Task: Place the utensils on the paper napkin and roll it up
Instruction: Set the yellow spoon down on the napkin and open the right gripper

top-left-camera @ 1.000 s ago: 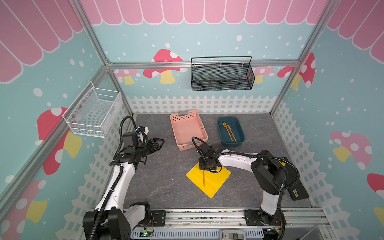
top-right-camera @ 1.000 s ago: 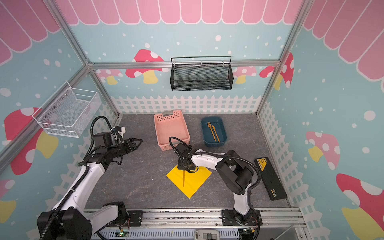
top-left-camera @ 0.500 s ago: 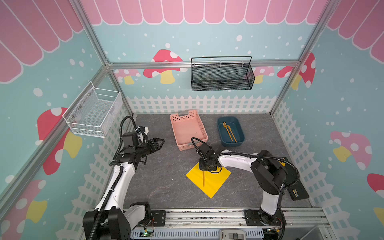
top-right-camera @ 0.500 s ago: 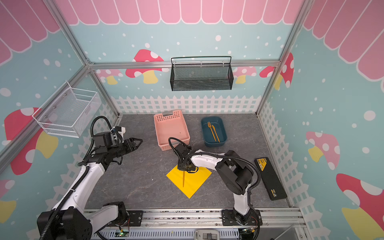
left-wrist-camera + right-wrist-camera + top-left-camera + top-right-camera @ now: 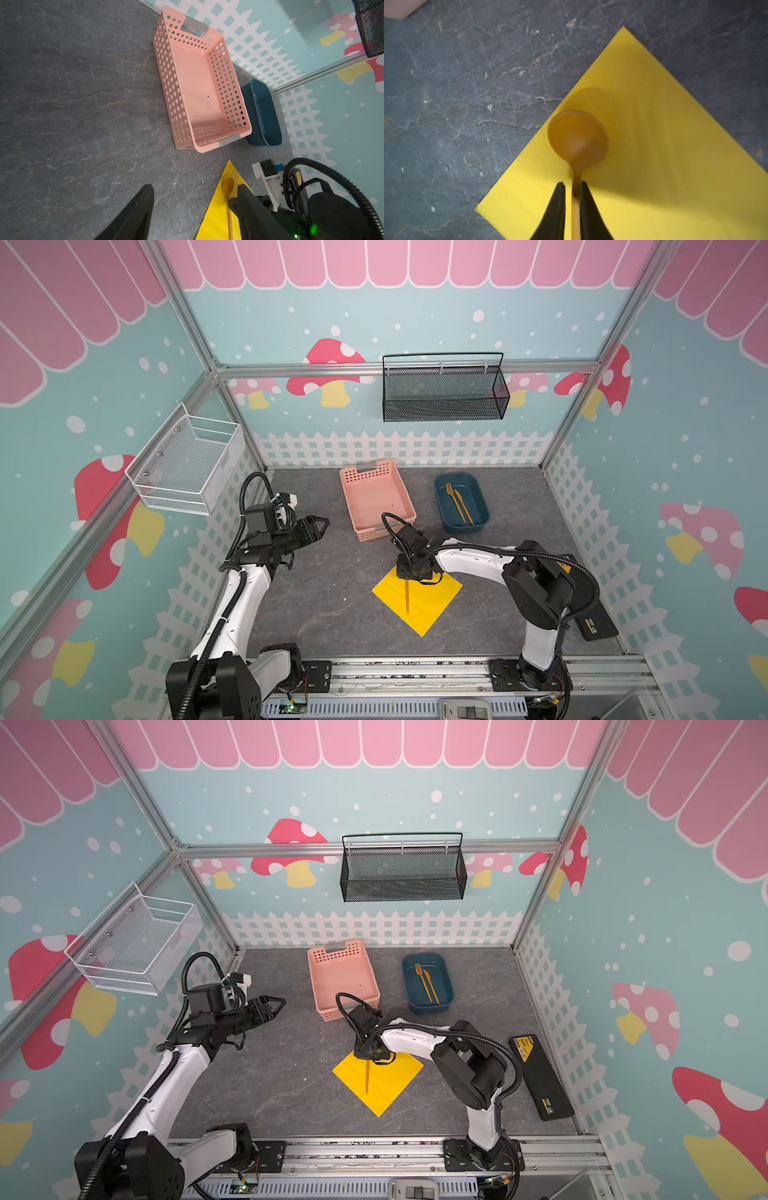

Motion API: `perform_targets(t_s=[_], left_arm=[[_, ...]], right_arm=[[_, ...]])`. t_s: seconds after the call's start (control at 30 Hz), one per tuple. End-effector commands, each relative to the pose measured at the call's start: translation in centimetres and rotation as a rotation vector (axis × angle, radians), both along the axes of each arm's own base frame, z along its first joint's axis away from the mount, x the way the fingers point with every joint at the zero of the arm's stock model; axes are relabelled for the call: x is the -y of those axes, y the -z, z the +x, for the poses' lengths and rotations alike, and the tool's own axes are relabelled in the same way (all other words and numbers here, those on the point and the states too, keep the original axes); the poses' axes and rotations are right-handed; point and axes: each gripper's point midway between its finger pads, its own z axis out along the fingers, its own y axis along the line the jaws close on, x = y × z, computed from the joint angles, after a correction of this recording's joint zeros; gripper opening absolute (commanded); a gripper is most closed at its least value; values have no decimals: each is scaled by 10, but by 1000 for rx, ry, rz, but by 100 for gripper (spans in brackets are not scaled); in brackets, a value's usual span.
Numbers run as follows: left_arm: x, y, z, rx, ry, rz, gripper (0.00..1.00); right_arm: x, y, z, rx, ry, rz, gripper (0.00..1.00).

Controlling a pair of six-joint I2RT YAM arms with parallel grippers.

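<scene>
The spoon, slim and orange-tan with a round bowl, lies flat on the bright yellow paper napkin, its bowl close to one edge. The right gripper straddles the spoon's neck, jaws slightly parted, with a sliver of yellow beside one finger. The fork and knife lie side by side in the blue tub. The left gripper hangs spread wide and empty.

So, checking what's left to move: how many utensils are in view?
3: spoon on the paper napkin; fork and knife in the blue tub. None seems hidden.
</scene>
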Motion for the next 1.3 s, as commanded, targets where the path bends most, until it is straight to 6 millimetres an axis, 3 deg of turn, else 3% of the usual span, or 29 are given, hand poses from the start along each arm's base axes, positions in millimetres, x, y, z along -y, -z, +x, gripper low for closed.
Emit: perform_targets(t_s=[0.0, 0.87, 1.27], left_arm=[[0, 3, 0, -7, 1, -13, 66], [-1, 4, 1, -9, -2, -14, 66], [-1, 4, 1, -8, -3, -15, 67]], right_arm=[[1, 15, -2, -24, -8, -45, 16], [6, 12, -1, -15, -1, -68, 12], [6, 8, 0, -6, 8, -64, 16]])
